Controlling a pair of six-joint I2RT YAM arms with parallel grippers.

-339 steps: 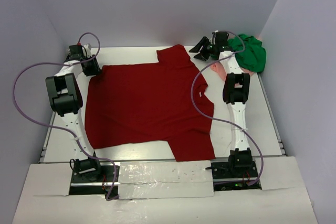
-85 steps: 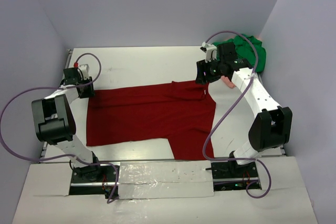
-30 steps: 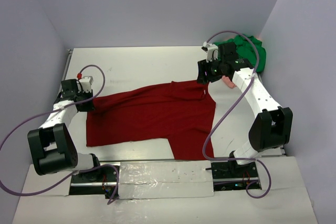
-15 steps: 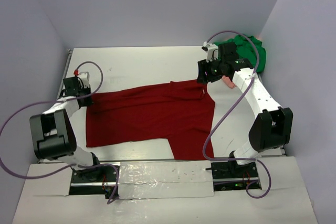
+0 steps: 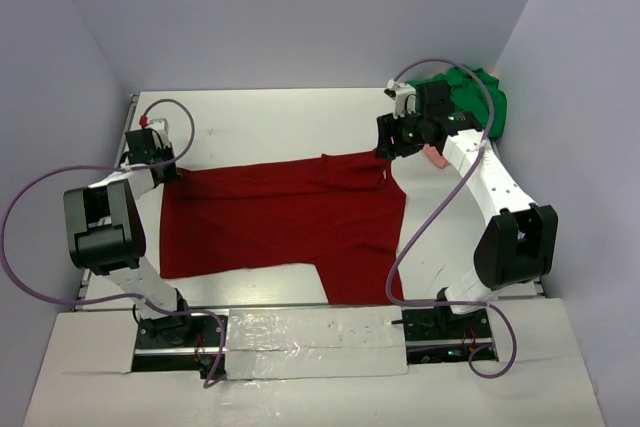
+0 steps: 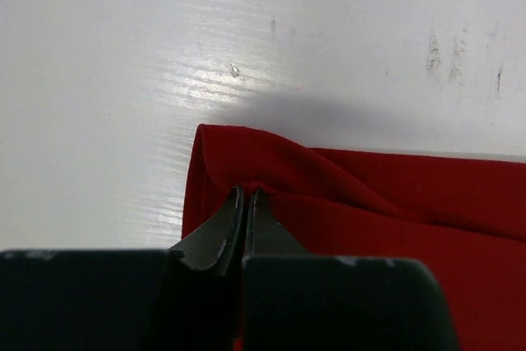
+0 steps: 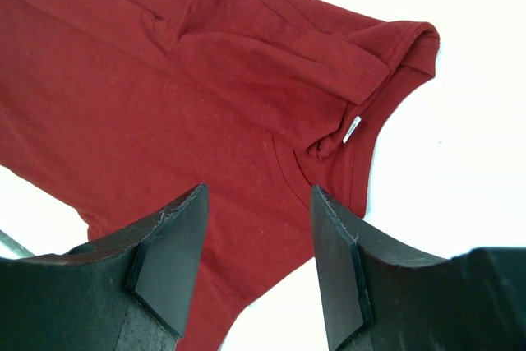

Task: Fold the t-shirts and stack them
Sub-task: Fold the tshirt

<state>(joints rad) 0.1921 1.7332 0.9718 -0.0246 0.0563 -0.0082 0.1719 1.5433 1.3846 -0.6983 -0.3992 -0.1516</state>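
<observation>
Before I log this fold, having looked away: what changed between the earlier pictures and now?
The far side of the dark red t-shirt was folded nearward into a narrower band. The left gripper, shut on the fold's left corner, has just pulled it back outward, flattening that edge. The right gripper came nearward and hovers open over the collar. The green t-shirt and pink t-shirt stayed put.

White table (image 5: 280,119) with faint scuffs (image 6: 432,43), pale purple walls (image 5: 300,17) around, shiny taped strip (image 5: 315,332) along near edge.
</observation>
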